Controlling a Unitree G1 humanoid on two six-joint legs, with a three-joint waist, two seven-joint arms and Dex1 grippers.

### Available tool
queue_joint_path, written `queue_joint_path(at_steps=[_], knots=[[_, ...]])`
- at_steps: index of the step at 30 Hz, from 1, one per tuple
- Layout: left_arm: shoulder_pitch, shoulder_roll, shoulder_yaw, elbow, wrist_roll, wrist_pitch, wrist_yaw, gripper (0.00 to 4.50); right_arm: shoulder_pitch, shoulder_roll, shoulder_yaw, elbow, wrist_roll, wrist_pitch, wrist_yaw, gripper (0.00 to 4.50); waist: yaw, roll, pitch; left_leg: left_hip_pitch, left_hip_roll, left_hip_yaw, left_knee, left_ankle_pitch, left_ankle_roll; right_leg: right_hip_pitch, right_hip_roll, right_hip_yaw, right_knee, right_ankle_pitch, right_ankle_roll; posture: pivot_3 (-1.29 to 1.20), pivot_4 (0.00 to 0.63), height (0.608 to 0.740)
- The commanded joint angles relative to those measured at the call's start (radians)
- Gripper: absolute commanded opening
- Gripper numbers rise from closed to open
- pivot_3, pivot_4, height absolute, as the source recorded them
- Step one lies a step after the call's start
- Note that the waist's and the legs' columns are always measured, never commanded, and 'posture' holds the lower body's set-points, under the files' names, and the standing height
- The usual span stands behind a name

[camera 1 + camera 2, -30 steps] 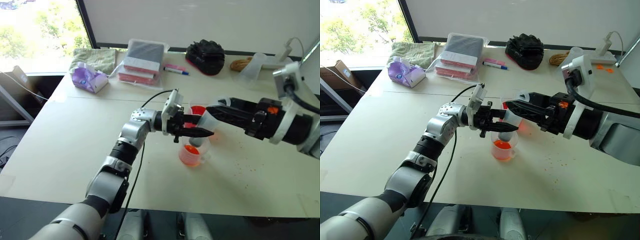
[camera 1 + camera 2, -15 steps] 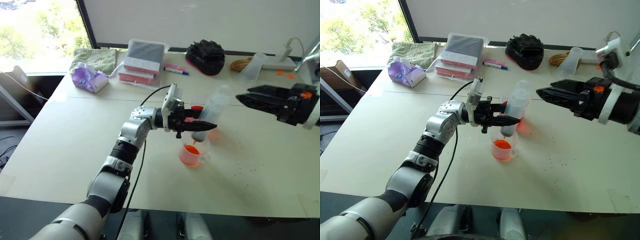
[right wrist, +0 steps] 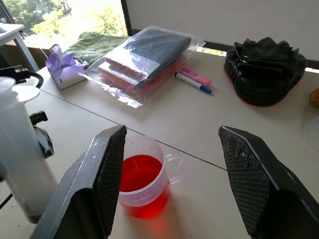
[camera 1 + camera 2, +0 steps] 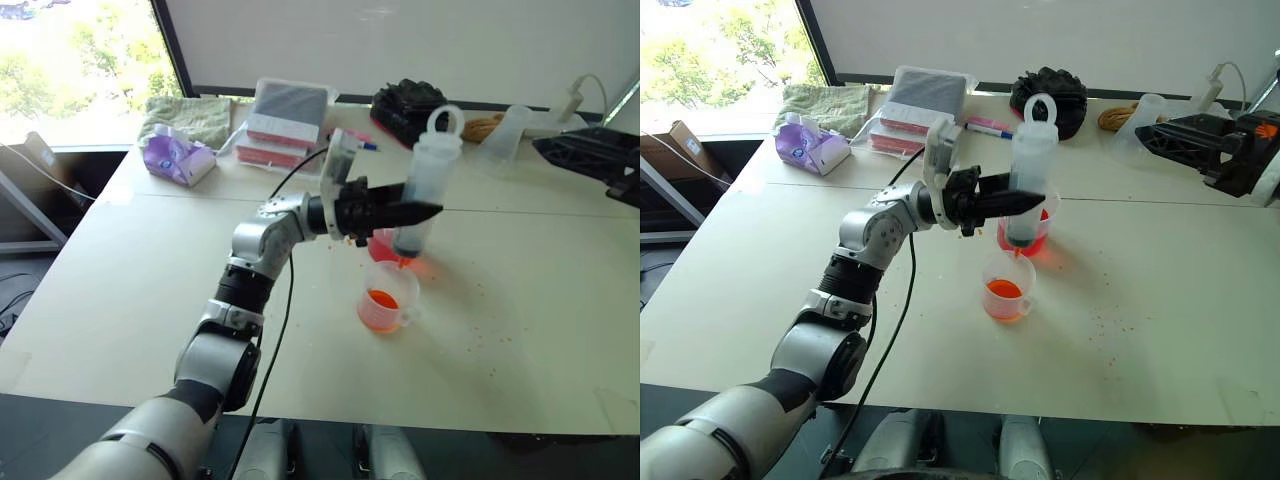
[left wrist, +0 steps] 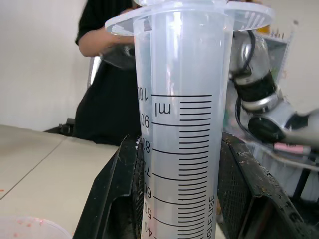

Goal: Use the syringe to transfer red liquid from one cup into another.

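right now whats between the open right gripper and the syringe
Nothing solid: in the right eye view the right gripper hangs apart from the syringe, with bare table under the gap.

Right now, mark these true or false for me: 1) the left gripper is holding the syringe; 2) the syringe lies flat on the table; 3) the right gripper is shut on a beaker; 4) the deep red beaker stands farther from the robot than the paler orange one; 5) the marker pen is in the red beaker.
1) True: the left gripper is shut on the syringe.
2) False: it is held upright, ring on top.
3) False: the right gripper is open and empty, off to the side.
4) True: the deep red beaker stands behind the paler orange beaker.
5) False: the marker pen lies on the table near the back.
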Motion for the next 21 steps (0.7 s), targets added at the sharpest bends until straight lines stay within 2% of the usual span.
queue_joint_path(at_steps=[1,5,12,14,18,21], knots=[[-0.13,0.031,0.117,0.048,-0.051,0.153,0.216,1.44,-0.034,0.023,0.007,-0.018,-0.03,0.006,0.008,3.04,0.0,0.0,0.0,0.0,0.0,0.0,0.0,0.0,0.0,0.0,0.0,0.0,0.0,0.0,0.0,0.0,0.15,0.74],[-0.269,0.114,0.175,0.225,-0.009,0.349,0.443,1.44,-0.056,0.063,0.035,-0.033,-0.049,0.022,0.013,3.04,-0.002,0.0,0.0,0.0,0.0,0.0,0.0,0.0,0.0,0.0,0.002,0.0,0.0,0.001,0.002,0.0,0.15,0.74],[-0.374,0.189,0.169,0.376,0.036,0.722,0.586,1.44,-0.106,0.097,0.069,-0.033,-0.089,0.047,0.036,3.04,0.002,-0.001,0.001,0.0,0.0,0.0,0.0,0.0,0.0,0.0,0.004,0.0,0.001,0.001,0.002,0.0,0.15,0.74],[-0.383,0.193,0.179,0.393,0.05,0.813,0.637,1.44,-0.117,0.103,0.076,-0.033,-0.1,0.055,0.044,3.04,0.002,-0.002,0.001,0.0,0.0,0.0,0.0,0.0,0.0,0.0,0.004,0.0,0.0,0.001,0.003,0.0,0.15,0.74],[-0.345,0.194,0.122,0.33,0.092,0.959,0.696,1.44,-0.131,0.107,0.082,-0.046,-0.113,0.076,0.065,3.04,0.0,-0.001,0.001,0.0,0.0,0.0,0.0,0.001,-0.001,0.0,0.003,0.001,0.001,0.001,0.003,0.0,0.15,0.74],[-0.3,0.201,0.103,0.298,0.141,1.0,0.758,1.44,-0.11,0.08,0.088,-0.108,-0.13,0.095,0.116,3.04,-0.002,-0.001,0.001,0.0,0.0,0.0,0.0,0.002,-0.003,-0.001,0.003,0.001,0.001,0.001,0.003,0.0,0.15,0.74]])
